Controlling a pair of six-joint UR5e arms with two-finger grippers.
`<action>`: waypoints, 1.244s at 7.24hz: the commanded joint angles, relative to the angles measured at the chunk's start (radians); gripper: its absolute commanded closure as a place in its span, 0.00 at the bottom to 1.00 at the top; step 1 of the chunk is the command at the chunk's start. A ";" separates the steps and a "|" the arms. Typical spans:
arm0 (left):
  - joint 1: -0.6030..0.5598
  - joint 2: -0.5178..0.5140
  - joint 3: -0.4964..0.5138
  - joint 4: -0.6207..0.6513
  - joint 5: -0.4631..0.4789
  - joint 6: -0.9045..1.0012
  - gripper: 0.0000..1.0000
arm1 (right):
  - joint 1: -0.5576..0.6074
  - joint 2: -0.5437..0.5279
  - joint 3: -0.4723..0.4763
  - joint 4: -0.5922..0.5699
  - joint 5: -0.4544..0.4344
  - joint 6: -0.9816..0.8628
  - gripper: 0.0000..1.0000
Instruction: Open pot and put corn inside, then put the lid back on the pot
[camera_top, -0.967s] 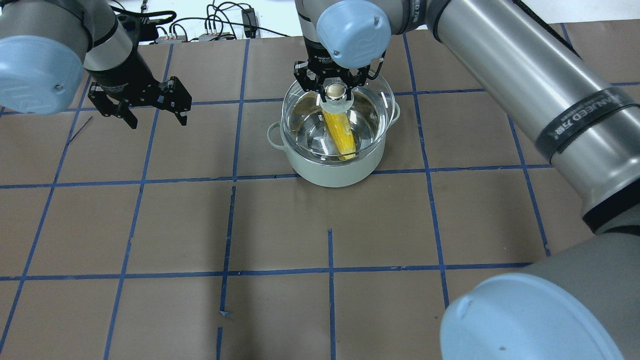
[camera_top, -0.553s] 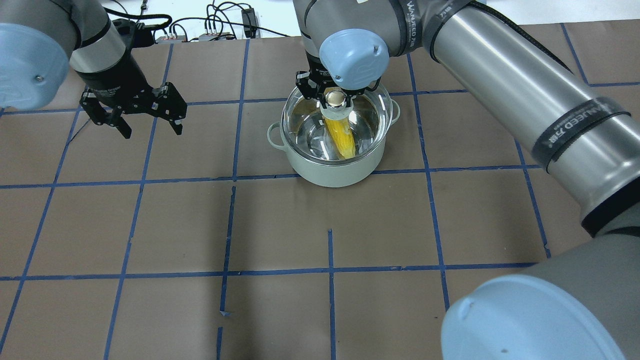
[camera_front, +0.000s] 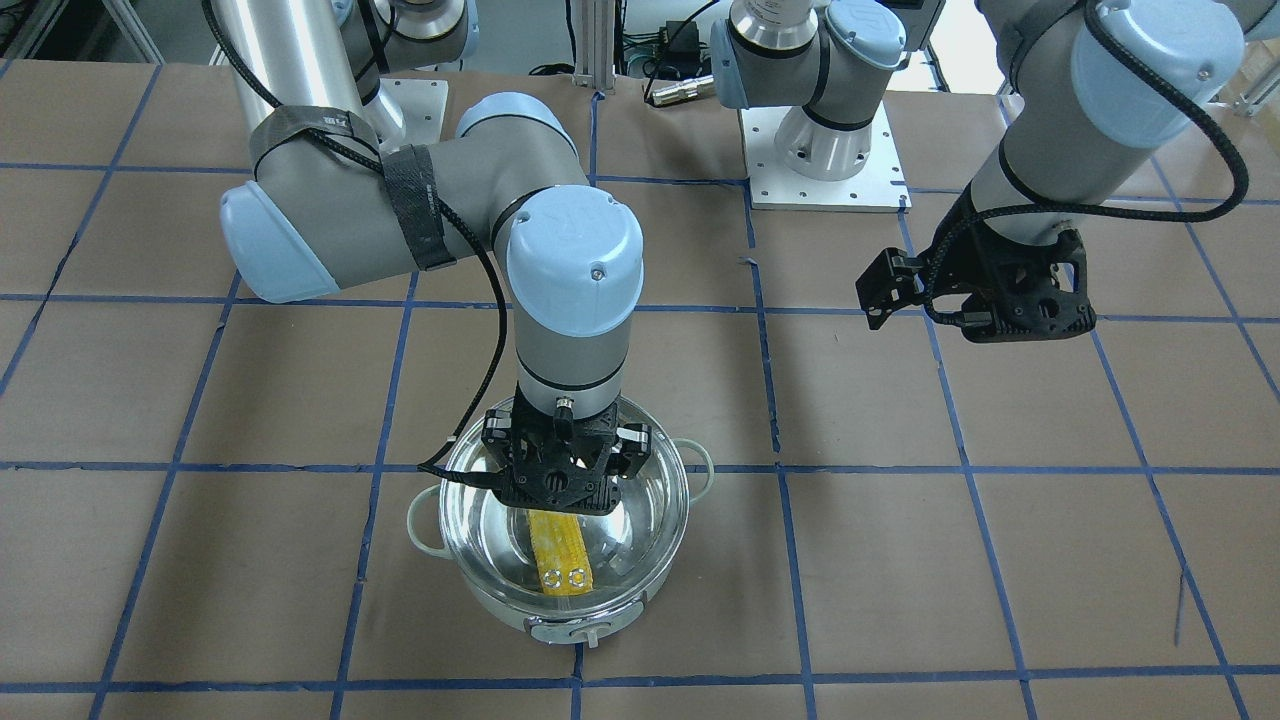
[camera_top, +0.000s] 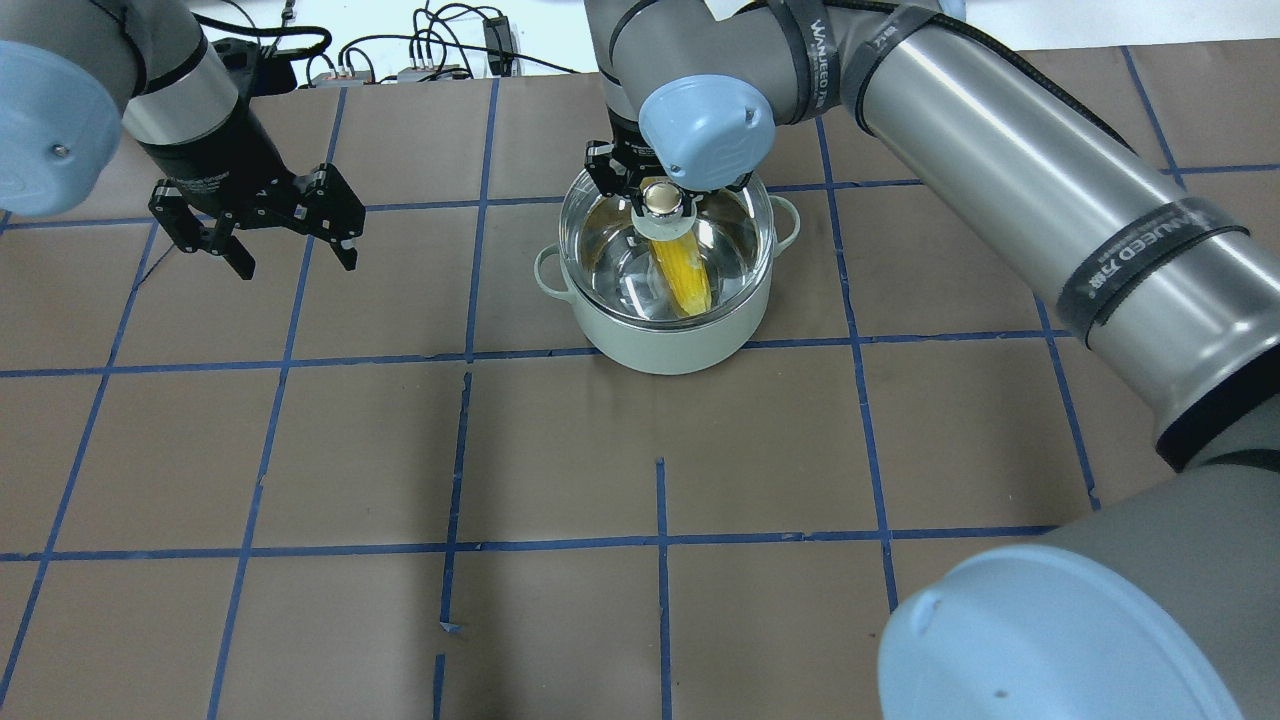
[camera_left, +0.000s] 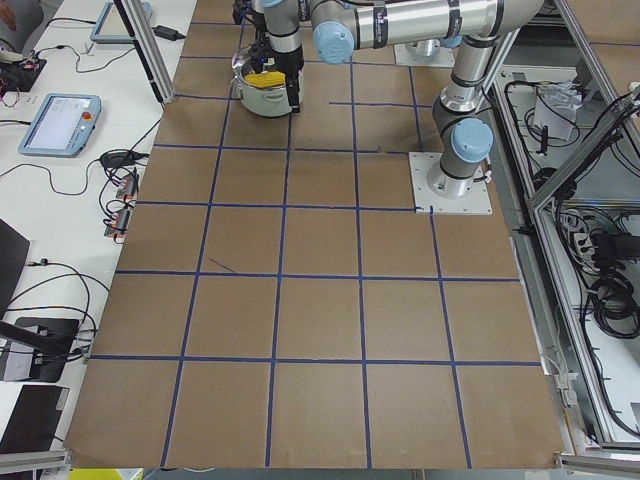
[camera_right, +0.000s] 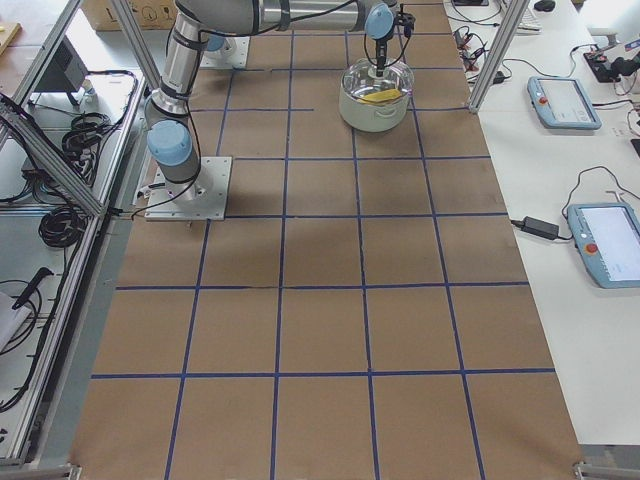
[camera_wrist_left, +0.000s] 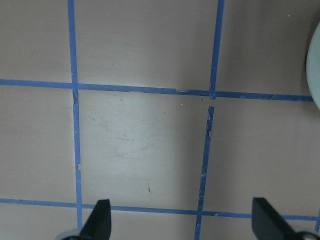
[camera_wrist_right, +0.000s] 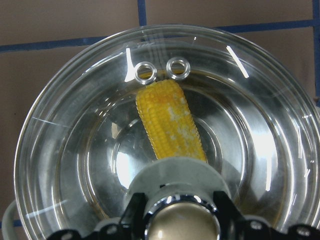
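A black strap (camera_top: 1150, 262) around the right arm's silver tube is showing the white word "WANJEED", followed by characters too small to read. The white print on the black body of the left pincer (camera_top: 298, 262) is also illegible. The right pincer (camera_top: 665, 203) is clamping the cream-topped knob (camera_wrist_right: 182, 222) of the round clear glass lid (camera_top: 600, 215), holding it level over the round pale mint-white pot (camera_top: 670, 348), which is standing on the brown paper counter (camera_top: 500, 450) gridded with blue tape. Whether the 2 rims are touching cannot be told. The yellow corn cob (camera_wrist_right: 169, 120) is lying inside the pot, seen through the glass beneath 2 metal vent rings (camera_wrist_right: 146, 71), with 1 end hidden behind the knob. The arm's blue wrist cap (camera_top: 708, 130) is covering most of the right pincer from overhead. The left pincer is hanging spread wide and empty, well apart from the pot.
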 joint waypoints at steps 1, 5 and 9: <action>0.000 -0.001 0.000 0.002 -0.001 0.000 0.00 | -0.001 0.001 0.004 0.001 0.000 -0.001 0.92; 0.000 -0.002 0.002 0.004 0.001 0.000 0.00 | -0.021 -0.005 -0.015 0.048 0.049 -0.006 0.92; 0.000 -0.004 0.000 0.004 0.001 -0.002 0.00 | -0.023 -0.005 0.001 0.065 0.073 -0.007 0.92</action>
